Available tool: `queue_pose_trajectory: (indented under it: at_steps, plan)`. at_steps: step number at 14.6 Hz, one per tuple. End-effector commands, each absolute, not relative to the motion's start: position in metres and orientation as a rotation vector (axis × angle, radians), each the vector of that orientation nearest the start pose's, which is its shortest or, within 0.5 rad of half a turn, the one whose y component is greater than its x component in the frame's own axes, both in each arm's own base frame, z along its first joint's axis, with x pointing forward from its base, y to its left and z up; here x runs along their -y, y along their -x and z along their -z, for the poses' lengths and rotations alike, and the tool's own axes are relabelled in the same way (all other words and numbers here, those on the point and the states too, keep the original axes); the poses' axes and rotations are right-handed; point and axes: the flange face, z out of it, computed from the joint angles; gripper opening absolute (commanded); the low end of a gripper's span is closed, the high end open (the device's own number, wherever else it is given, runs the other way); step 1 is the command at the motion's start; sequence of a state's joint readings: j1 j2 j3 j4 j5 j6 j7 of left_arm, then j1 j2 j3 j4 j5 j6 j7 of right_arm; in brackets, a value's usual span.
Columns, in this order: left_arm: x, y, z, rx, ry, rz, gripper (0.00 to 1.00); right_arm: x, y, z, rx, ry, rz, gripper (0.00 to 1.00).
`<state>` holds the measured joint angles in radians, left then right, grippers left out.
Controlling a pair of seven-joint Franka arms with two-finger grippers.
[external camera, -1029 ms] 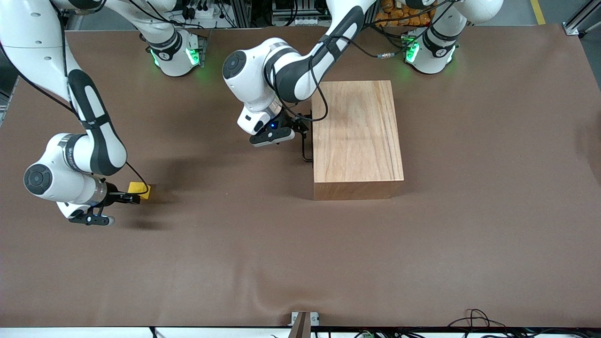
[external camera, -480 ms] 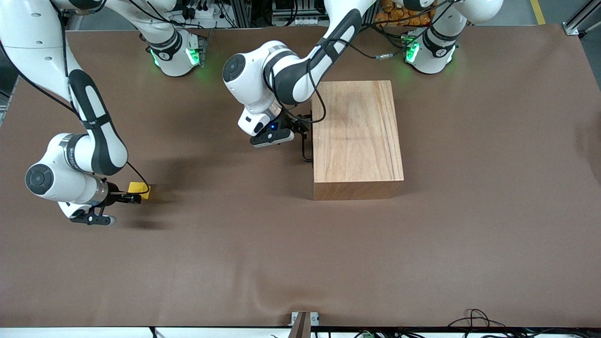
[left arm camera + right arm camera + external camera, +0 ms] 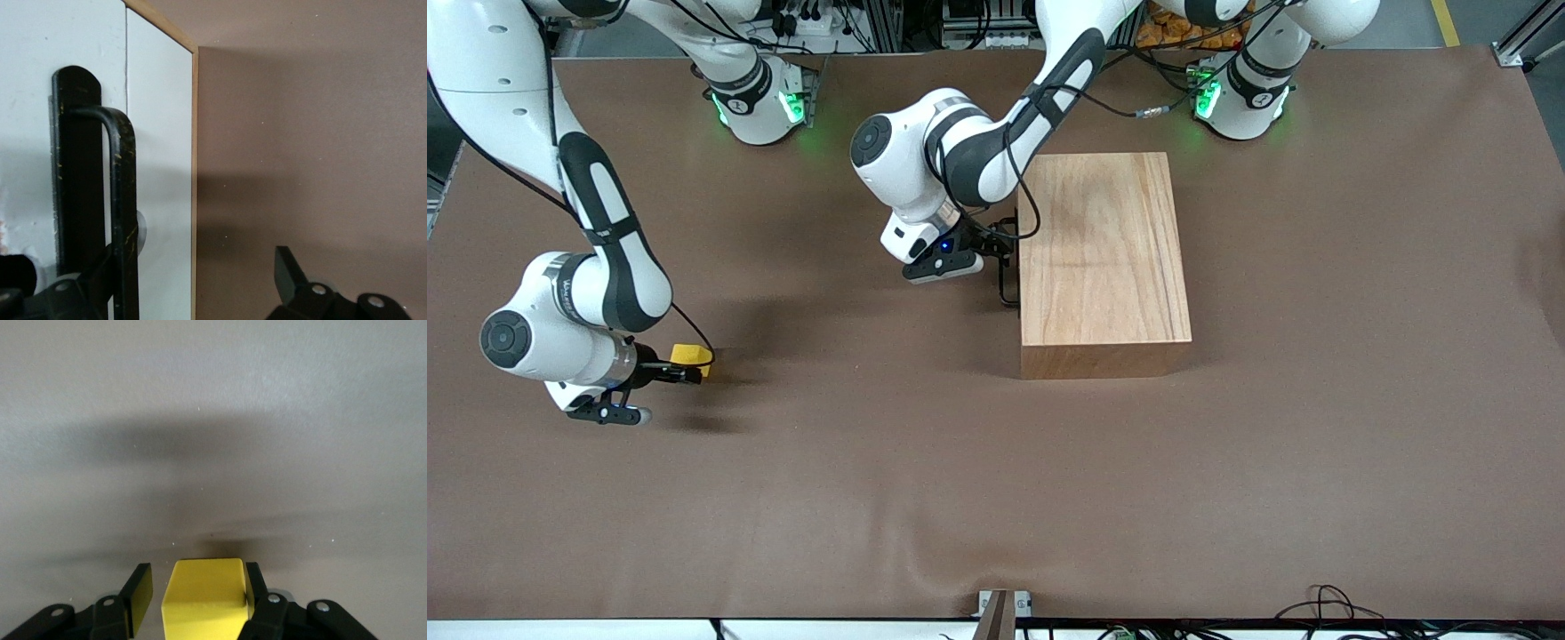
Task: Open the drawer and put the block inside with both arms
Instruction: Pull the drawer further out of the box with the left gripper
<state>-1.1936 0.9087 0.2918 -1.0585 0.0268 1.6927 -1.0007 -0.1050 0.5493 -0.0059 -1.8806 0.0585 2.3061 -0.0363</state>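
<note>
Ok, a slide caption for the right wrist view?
Right gripper fingers bracket the yellow block over the brown table.

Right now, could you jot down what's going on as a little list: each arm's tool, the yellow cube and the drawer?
Left tool: open, straddling the drawer's black handle
Drawer: shut inside the wooden box
Right tool: open, one finger touching the block, a gap at the other
Block: between the right tool's fingers, toward the right arm's end of the table
</note>
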Motion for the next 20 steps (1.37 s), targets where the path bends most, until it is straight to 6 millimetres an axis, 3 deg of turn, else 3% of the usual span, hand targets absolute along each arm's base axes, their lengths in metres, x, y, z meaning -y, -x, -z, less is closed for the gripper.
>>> queue_pose_trajectory:
  at_steps: [1,6,9,15,20]
  plan:
    - [0.636,-0.403,-0.285,-0.038,2.834,0.151,1.0,0.072,-0.611,-0.204,-0.21,3.072,-0.204,0.72]
    - [0.651,-0.397,-0.283,-0.096,2.9,0.187,1.0,0.069,-0.609,-0.202,-0.203,3.072,-0.214,0.72]
    - [0.657,-0.394,-0.287,-0.111,2.931,0.201,1.0,0.069,-0.606,-0.2,-0.201,3.071,-0.223,0.52]
    - [0.672,-0.388,-0.293,-0.136,3.023,0.232,1.0,0.068,-0.603,-0.203,-0.201,3.07,-0.226,0.5]
    - [0.69,-0.373,-0.296,-0.187,3.102,0.256,1.0,0.071,-0.603,-0.215,-0.209,3.068,-0.228,0.31]
